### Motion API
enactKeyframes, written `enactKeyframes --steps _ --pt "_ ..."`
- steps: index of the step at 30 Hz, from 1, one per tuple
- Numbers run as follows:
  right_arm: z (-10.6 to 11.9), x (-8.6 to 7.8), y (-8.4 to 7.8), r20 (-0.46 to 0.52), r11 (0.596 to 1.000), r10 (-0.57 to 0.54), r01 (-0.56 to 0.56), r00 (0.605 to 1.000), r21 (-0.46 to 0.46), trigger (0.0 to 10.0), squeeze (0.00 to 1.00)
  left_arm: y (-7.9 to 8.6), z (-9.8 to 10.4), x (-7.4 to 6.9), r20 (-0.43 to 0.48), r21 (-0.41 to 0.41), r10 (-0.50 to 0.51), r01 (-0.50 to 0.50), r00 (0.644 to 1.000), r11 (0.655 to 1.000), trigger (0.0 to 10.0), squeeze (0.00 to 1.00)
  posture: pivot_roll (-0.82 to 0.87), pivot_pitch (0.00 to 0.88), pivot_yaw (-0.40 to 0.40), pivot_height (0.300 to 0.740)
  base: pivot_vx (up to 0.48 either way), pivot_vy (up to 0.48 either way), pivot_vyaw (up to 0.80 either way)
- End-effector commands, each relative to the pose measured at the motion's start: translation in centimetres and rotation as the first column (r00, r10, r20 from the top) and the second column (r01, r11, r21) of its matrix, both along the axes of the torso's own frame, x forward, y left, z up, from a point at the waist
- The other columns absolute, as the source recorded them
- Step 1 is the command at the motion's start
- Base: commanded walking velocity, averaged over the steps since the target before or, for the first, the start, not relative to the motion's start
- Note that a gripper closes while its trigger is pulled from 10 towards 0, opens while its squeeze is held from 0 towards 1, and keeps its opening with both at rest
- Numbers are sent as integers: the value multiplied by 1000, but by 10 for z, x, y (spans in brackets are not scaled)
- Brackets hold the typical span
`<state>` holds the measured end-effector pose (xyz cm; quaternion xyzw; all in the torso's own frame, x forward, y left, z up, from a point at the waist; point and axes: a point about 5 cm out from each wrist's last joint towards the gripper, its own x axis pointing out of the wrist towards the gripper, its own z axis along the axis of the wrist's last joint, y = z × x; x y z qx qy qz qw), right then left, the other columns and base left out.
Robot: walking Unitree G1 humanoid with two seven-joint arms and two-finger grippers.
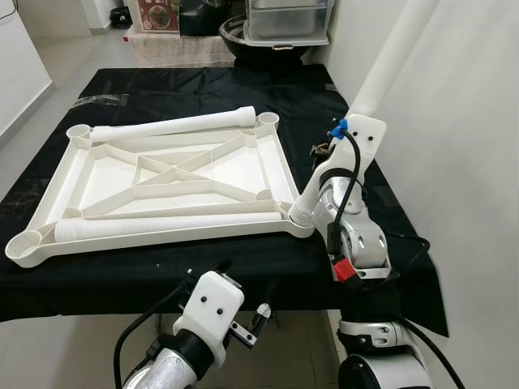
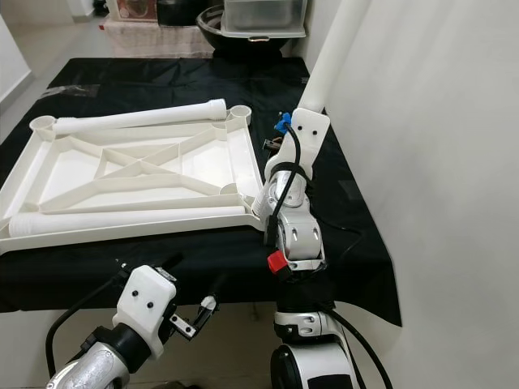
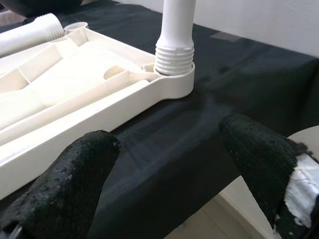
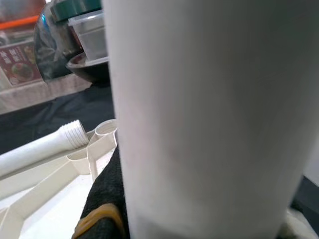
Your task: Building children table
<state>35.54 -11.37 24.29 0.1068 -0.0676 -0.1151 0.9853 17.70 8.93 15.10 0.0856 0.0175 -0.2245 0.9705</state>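
The left gripper (image 1: 243, 312) hangs nearest the camera, at the near edge of the black cloth (image 1: 203, 275), its 2 black fingers (image 3: 65, 184) spread well apart with nothing between them. In its wrist view they frame the near right corner socket (image 3: 174, 82) of the tabletop, where the threaded end of 1 upright leg (image 3: 175, 30) sits in the ring.

The white tabletop (image 1: 162, 182) lies upside down on the cloth, ribs facing up, with 4 round corner sockets. 2 loose legs rest on it: 1 far leg (image 1: 174, 124) along the far edge, and 1 near leg (image 1: 166, 225) along the near edge. That makes 3 legs in all.

The right gripper (image 1: 328, 150) is raised beside the tabletop's right edge, at the upright leg (image 1: 397, 49); in the right wrist view the leg's white tube is pressed close to the camera, with 1 black finger (image 4: 102, 199) against it, so the jaws appear clamped on it.

Beyond the cloth stand 1 dark bowl (image 1: 259, 40) and 1 clear plastic box (image 1: 288, 20).
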Motion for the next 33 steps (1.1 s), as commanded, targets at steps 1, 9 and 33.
enactKeyframes --steps 1,9,33 --pt "28 1 1 136 996 79 -83 987 25 10000 0 1 -3 1 -12 5 1 -1 1000 1000 10000 0 111 121 -20 740 0 0 0" --pt "77 -17 15 395 834 533 -543 748 -98 10000 0 1 3 16 -5 -39 18 -18 1000 999 10000 1000 100 87 -16 740 0 0 0" --pt "11 -51 30 228 389 902 -919 366 -64 10000 0 22 13 53 70 218 50 -64 996 974 10000 0 99 37 -5 740 0 0 0"
